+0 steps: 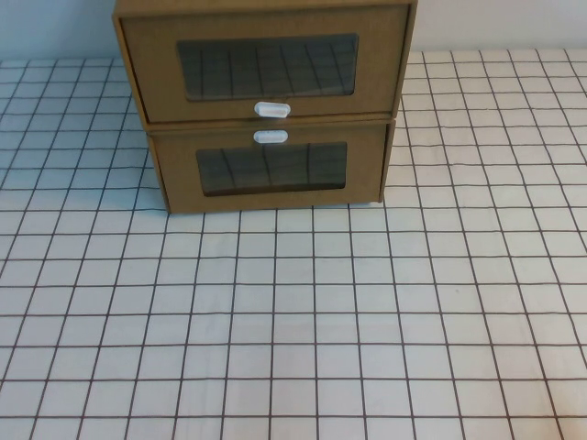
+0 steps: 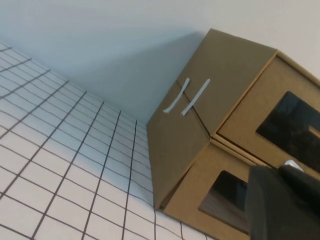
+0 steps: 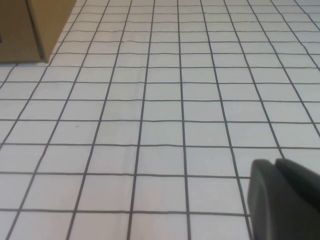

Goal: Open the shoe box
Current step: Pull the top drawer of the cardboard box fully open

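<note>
Two brown cardboard shoe boxes stand stacked at the back of the table. The upper box [image 1: 266,64] and lower box [image 1: 272,170] each have a dark window and a white handle, upper handle [image 1: 271,110] and lower handle [image 1: 271,137]. Both fronts are closed. Neither arm shows in the high view. In the left wrist view my left gripper [image 2: 278,172] is shut and empty, off the boxes' left front corner, with the lower box [image 2: 175,145] ahead of it. My right gripper [image 3: 276,162] is shut and empty over the tablecloth, well apart from the box corner [image 3: 30,25].
A white cloth with a dark grid [image 1: 293,321] covers the table. A pale wall [image 2: 100,40] rises right behind the boxes. Two white tape strips [image 2: 187,95] cross the seam on the boxes' left side.
</note>
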`<control>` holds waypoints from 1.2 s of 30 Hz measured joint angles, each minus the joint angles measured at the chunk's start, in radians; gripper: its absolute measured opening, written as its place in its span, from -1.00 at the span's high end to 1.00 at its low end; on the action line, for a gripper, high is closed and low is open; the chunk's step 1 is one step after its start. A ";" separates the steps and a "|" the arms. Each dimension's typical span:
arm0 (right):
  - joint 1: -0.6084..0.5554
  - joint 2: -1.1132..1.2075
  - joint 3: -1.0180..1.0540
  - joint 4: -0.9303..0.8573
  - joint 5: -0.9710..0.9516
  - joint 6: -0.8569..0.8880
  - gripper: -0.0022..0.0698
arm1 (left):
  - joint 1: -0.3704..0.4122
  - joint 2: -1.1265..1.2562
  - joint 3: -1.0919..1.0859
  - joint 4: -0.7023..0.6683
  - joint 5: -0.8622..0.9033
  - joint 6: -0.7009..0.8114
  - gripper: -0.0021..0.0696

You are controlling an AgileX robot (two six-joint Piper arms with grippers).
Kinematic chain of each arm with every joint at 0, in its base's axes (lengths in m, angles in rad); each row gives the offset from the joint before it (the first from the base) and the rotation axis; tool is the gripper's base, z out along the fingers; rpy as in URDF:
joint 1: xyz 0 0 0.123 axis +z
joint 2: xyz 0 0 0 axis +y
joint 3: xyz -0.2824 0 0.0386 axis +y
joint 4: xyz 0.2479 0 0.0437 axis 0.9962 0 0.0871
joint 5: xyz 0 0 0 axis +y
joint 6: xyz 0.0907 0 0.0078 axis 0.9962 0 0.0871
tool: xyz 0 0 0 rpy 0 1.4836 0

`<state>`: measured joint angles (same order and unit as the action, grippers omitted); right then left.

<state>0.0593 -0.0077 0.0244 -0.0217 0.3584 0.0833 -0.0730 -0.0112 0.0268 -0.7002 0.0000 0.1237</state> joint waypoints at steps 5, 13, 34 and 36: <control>0.000 0.000 0.000 0.000 0.000 0.000 0.98 | 0.000 0.037 -0.026 0.007 0.026 0.005 0.95; 0.000 0.000 0.000 0.000 0.000 0.000 0.98 | 0.000 0.398 -0.334 0.048 0.272 0.134 0.95; 0.000 0.000 0.000 0.000 0.000 0.000 0.98 | 0.000 1.335 -1.450 -0.002 0.688 0.527 0.95; 0.000 0.000 0.000 0.000 0.000 0.000 0.98 | 0.000 1.431 -1.600 -0.013 0.743 0.529 0.95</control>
<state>0.0593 -0.0077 0.0244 -0.0217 0.3584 0.0833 -0.0730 1.4198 -1.5732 -0.7129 0.7433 0.6528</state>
